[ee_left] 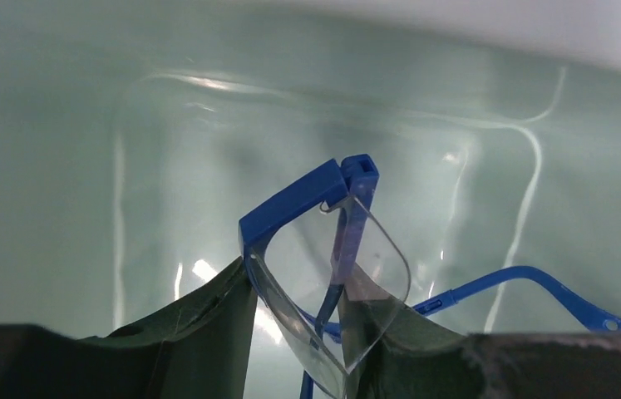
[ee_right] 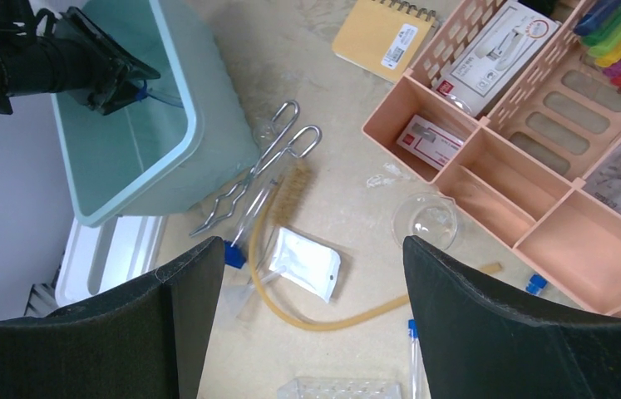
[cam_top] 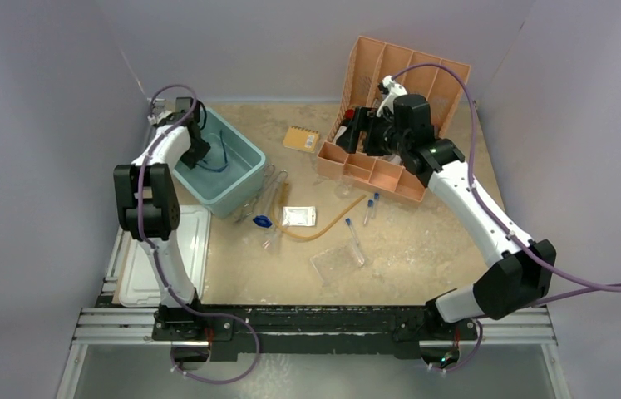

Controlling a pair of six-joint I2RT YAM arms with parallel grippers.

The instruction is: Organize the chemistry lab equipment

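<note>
Worktop, near to far.
- Clear plastic tube rack, near centre, with blue-capped test tubes lying loose beside it.
- Small clear bag just beside amber rubber tubing.
- Metal tongs against teal bin.
- Blue-framed goggles inside the bin, gripped by left jaws.
- Orange notepad, far centre; its barcode sticker is unreadable.
- Right jaws spread wide, holding nothing, above peach divider.

Soft, even light — faint shadows; white glare streaks inside the teal bin

The blue-framed goggles are cut off at the left wrist view's bottom edge; the clear tube rack likewise in the right wrist view.
</note>
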